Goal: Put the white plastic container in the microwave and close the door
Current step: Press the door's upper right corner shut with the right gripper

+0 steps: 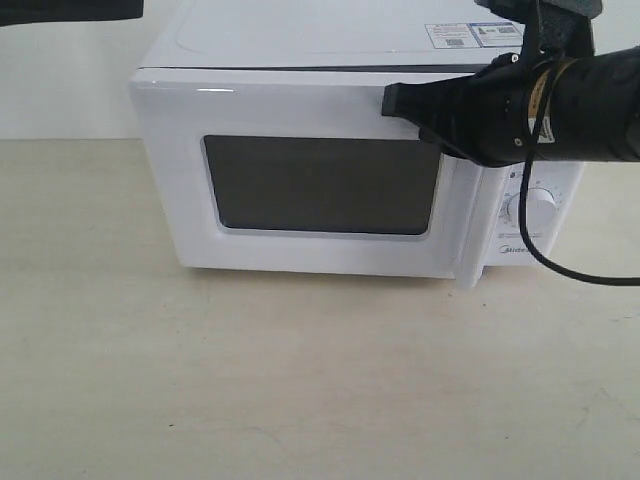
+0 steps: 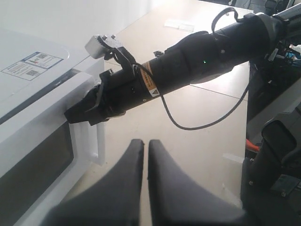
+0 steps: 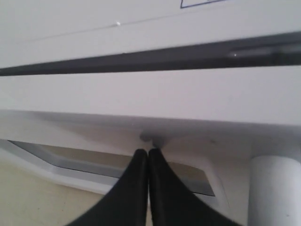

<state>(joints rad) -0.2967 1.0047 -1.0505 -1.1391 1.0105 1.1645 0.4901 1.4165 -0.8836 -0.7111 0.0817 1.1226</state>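
The white microwave (image 1: 300, 40) stands at the back of the table, and its door (image 1: 300, 110) with the dark window (image 1: 320, 185) is still slightly open. My right gripper (image 1: 392, 100) is shut, empty, and its tips touch the door's upper right part, beside the vertical handle (image 1: 468, 235). The right wrist view shows those tips (image 3: 148, 151) pressed on the door (image 3: 141, 94), with the handle (image 3: 275, 188) alongside. My left gripper (image 2: 146, 143) is shut on nothing, hanging in the air off to the left. The white plastic container is out of view.
Two round dials (image 1: 533, 205) sit half hidden behind the right arm (image 1: 580, 100), whose black cable (image 1: 560, 270) loops down in front of them. A dark part of the left arm (image 1: 70, 8) crosses the top left corner. Bare beige table (image 1: 300, 380) spreads in front.
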